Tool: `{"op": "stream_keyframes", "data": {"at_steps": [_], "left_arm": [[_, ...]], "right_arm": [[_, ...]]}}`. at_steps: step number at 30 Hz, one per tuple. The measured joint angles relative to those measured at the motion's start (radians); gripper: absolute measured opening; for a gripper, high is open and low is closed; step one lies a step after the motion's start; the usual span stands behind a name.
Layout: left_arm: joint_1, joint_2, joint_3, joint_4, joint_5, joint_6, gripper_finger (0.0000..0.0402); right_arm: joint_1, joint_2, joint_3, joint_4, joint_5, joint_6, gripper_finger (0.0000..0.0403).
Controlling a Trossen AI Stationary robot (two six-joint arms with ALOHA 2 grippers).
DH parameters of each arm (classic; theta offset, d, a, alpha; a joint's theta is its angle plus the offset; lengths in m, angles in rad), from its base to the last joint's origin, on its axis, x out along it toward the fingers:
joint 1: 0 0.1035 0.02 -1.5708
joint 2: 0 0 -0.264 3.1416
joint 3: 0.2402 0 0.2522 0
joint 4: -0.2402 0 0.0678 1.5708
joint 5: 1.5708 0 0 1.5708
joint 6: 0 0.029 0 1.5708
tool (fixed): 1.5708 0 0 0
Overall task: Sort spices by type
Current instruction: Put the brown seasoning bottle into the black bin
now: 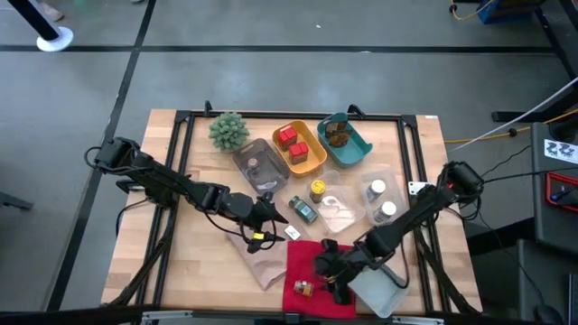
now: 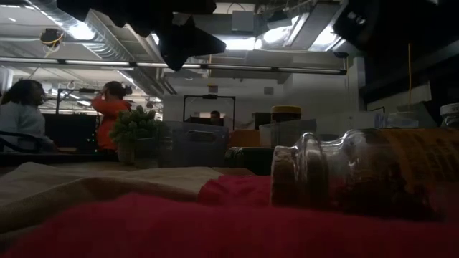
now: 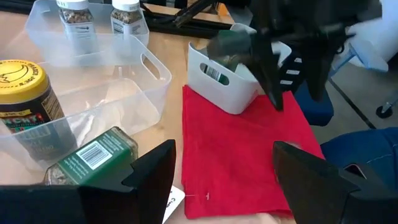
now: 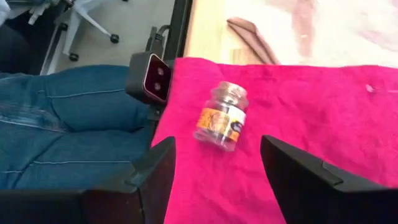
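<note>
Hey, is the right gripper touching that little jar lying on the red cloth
Apart. The right wrist view shows the right gripper open, with bare red cloth between its fingers and the jar lying beyond them.

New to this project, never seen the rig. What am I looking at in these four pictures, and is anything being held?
It is a two-armed robot at a wooden table, sorting spice jars. One picture looks straight down, one sits at table height, and one rides on each wrist.

The left gripper hovers open near a green-capped jar and a yellow-capped jar. The right gripper hangs open over a red cloth, aimed at a small clear jar lying on its side. Neither holds anything.

Farther back: two red tins in an orange tray, brown jars in a teal tray, two white-capped jars in a clear tray, and a spiky green plant.
</note>
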Motion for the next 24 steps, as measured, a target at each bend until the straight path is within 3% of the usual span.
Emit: {"op": "stream_keyframes", "data": {"at_steps": [8, 12, 17, 24], "left_arm": [[0.000, 0.000, 0.000, -0.005, 0.000, -0.027, 0.0251], [0.000, 0.000, 0.000, -0.018, 0.000, -0.024, 0.0251], [0.000, 0.000, 0.000, -0.028, 0.000, -0.027, 0.0251], [-0.001, 0.000, 0.000, -0.033, 0.000, -0.017, 0.0251]], "right_arm": [[-0.027, 0.123, 0.092, -0.006, -0.057, 0.009, 0.0234], [-0.030, 0.141, 0.144, -0.097, -0.073, 0.053, 0.0234], [-0.046, 0.141, 0.215, -0.237, -0.030, 0.082, 0.0234], [-0.030, 0.141, 0.231, -0.241, 0.037, 0.229, 0.0234]]}}
